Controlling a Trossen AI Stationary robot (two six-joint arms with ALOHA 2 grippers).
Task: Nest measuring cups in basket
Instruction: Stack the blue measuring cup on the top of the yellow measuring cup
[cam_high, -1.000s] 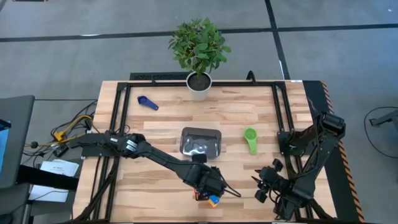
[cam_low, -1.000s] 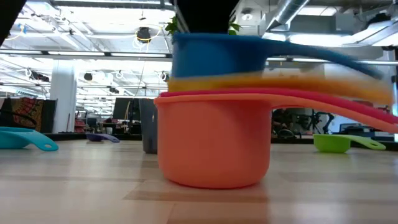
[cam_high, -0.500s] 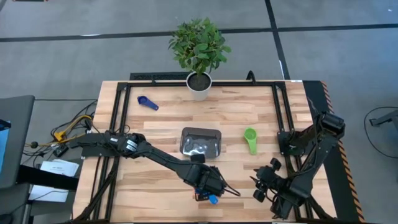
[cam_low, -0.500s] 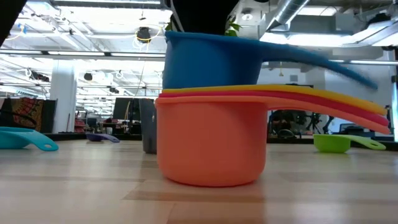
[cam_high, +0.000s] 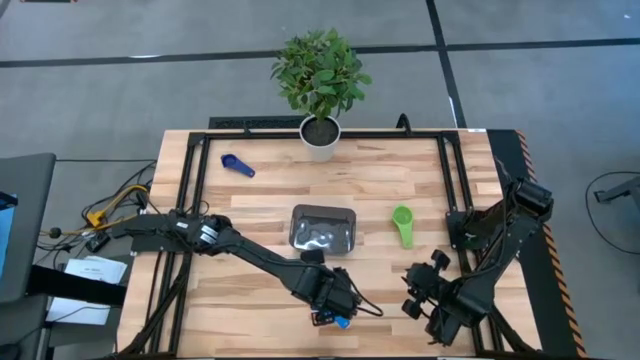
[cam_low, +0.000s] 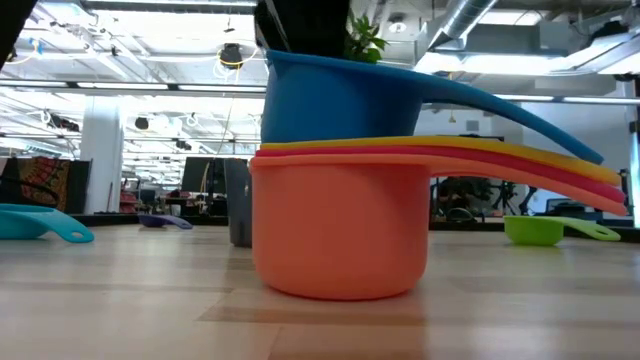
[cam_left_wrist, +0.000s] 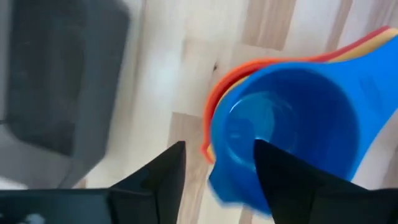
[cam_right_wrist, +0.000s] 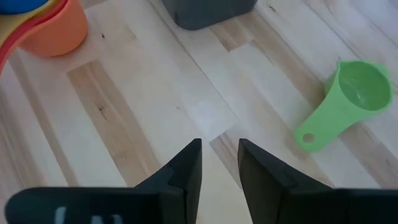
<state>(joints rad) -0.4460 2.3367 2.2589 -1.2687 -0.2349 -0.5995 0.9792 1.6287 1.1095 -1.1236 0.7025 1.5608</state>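
White plant pot (cam_high: 320, 139) at far edge — basket (cam_high: 323, 228) unobstructed.

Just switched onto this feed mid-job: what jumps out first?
The stack of nested cups, blue on yellow, red and orange, stands at the table's near edge, outside the basket. The left gripper hangs open right over it. A green cup lies loose right of the basket, and a dark blue cup at far left.

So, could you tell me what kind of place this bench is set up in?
Probably a robotics lab or workshop in an open industrial hall: the wooden table carries two arms on a black frame, exposed ducts and strip lights run overhead, and cables trail beside it.
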